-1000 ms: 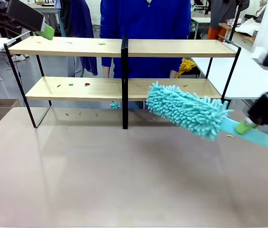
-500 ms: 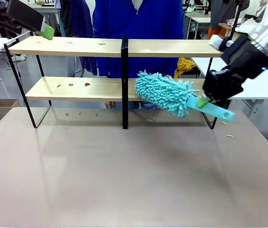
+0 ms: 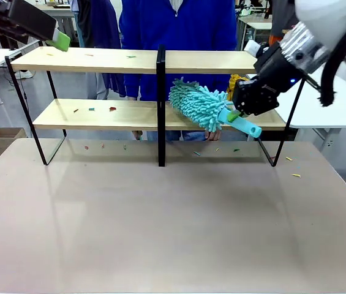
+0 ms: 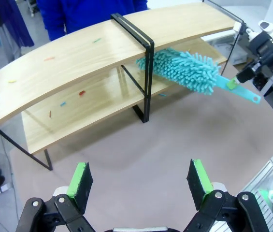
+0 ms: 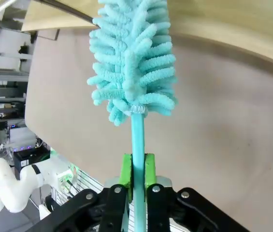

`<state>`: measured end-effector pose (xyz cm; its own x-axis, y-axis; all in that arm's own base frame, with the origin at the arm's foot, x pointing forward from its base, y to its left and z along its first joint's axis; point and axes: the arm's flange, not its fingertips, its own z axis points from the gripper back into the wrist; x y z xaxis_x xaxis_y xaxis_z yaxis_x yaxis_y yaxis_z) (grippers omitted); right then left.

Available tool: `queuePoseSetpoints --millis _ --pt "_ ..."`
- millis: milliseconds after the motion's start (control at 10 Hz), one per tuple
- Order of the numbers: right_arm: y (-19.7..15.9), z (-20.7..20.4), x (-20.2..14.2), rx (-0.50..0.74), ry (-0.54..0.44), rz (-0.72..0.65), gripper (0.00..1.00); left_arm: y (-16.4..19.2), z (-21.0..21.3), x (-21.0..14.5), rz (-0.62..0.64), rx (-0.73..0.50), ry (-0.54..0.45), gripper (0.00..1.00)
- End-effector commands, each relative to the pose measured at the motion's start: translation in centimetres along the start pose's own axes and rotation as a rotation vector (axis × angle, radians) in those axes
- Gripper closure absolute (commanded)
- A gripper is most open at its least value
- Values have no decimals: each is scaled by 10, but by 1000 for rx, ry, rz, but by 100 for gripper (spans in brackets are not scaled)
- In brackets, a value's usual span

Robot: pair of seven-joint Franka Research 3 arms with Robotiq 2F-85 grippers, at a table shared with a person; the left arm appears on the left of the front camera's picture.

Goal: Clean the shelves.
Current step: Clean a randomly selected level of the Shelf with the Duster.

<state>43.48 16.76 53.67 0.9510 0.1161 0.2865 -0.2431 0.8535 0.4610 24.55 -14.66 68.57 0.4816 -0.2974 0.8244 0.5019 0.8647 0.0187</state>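
My left gripper [image 4: 141, 180] hangs high, jaws spread and empty. My right gripper [image 3: 233, 114], jaws clenched on the fluffy turquoise duster [image 3: 197, 105], has swung it over the pale desk [image 3: 160, 226] into the lower right bay of the light wooden two-tier shelves [image 3: 99, 114]. Sweeping starts here, I reckon.

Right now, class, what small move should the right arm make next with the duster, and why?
Probably sweep the duster forward off the lower board: the right gripper is shut on its handle, its head lies over the lower tier of the shelves right of the centre post, and scraps lie on the table below.
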Motion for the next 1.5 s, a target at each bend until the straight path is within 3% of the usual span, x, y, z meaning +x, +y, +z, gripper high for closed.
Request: queuePoseSetpoints --millis 0,300,600,800,900,1000,1100,1400 --pt "6 -7 11 -11 -25 -59 88 1 0 0 2 -12 -7 0" --pt "-4 -14 2 -64 -31 -181 88 1 0 0 2 -12 -7 0" --pt "-30 1 -20 -193 -173 -372 88 1 0 0 2 -12 -7 0" --pt "-49 22 -40 -370 -272 -629 88 1 0 0 2 -12 -7 0" --pt "-54 30 -46 -399 -308 -704 88 1 0 0 2 -12 -7 0" --pt "-52 36 -49 -361 -364 -663 88 1 0 0 2 -12 -7 0" --pt "-47 35 -50 -252 -343 -580 88 1 0 0 2 -12 -7 0" --pt "-36 30 -52 -58 -197 -429 88 1 0 0 2 -12 -7 0"
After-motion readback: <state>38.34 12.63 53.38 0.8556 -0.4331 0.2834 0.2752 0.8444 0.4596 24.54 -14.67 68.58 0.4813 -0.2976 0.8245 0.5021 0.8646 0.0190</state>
